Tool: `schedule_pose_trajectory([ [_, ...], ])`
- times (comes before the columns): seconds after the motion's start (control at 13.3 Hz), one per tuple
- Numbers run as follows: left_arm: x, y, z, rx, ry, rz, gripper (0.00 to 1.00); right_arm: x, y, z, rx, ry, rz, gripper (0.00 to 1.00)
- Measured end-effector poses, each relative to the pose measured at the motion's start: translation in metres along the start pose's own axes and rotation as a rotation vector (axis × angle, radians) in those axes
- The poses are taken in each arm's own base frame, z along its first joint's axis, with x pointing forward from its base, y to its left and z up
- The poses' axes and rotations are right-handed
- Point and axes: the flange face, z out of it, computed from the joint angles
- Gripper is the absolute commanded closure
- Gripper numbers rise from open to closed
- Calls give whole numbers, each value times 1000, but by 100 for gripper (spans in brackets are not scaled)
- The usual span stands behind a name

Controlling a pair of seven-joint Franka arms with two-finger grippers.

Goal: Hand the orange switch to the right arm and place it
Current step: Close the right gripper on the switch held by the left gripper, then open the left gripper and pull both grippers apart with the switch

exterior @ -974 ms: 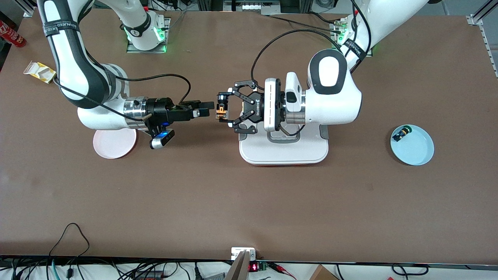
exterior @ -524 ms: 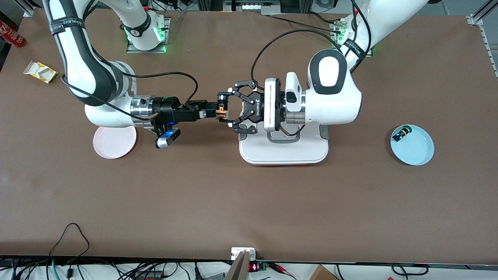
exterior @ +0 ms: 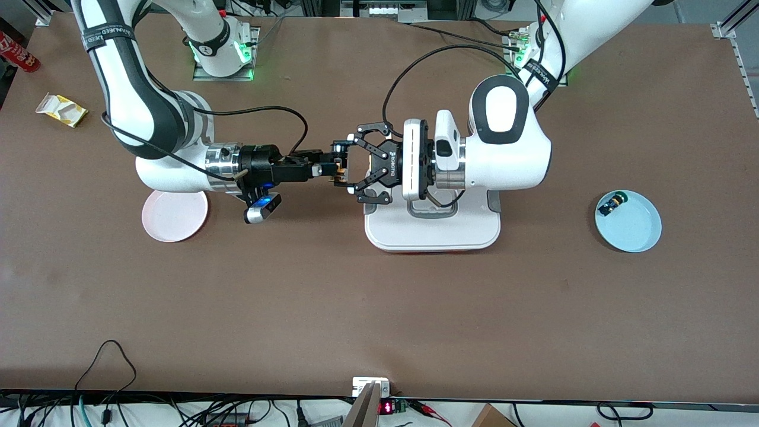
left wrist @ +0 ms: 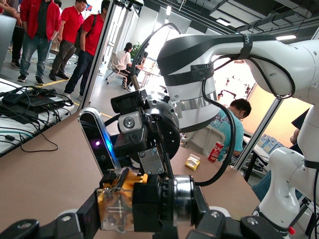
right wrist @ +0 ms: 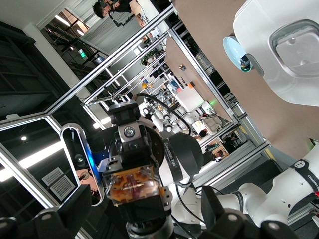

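Note:
The orange switch (exterior: 339,172) is held in the air over the table's middle, by the white tray's edge toward the right arm's end. My left gripper (exterior: 340,169) is shut on it. In the left wrist view the switch (left wrist: 117,206) lies lengthwise between the left gripper's (left wrist: 144,213) black pads: tan-orange block, black body, silver ring. My right gripper (exterior: 330,164) has reached the switch, its slim fingers open to either side. In the right wrist view the switch (right wrist: 132,186) sits between the right gripper's (right wrist: 144,211) pads, apart from both.
A white tray (exterior: 433,240) lies under the left wrist. A pink plate (exterior: 175,218) lies below the right arm. A blue plate (exterior: 639,234) toward the left arm's end holds a black button with a green-yellow cap (exterior: 611,204). A yellow box (exterior: 59,110) and a red can (exterior: 18,52) lie at the right arm's end.
My right arm has moved toward the left gripper, and its open fingers now flank the switch. The left arm and the switch have not moved.

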Motion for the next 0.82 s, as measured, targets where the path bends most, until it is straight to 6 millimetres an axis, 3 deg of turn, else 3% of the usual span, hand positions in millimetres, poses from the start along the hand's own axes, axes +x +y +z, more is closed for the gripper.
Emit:
schedule_pose_trajectory([
  [0.15,0,0,0,0,0,0,94,0,0,1,0,-1,-3,39],
  [0.22,0,0,0,0,0,0,94,-1,-1,1,0,-1,-8,63],
  [0.37,0,0,0,0,1,0,94,-2,-6,2,0,-3,-28,72],
  [0.67,3,-1,-2,5,6,1,94,-2,-6,2,-2,-1,-40,76],
  [0.75,3,-1,-2,5,6,1,85,-2,-6,2,-2,-1,-40,76],
  [0.82,3,-1,-2,5,6,1,26,-2,-6,2,-2,-1,-40,76],
])
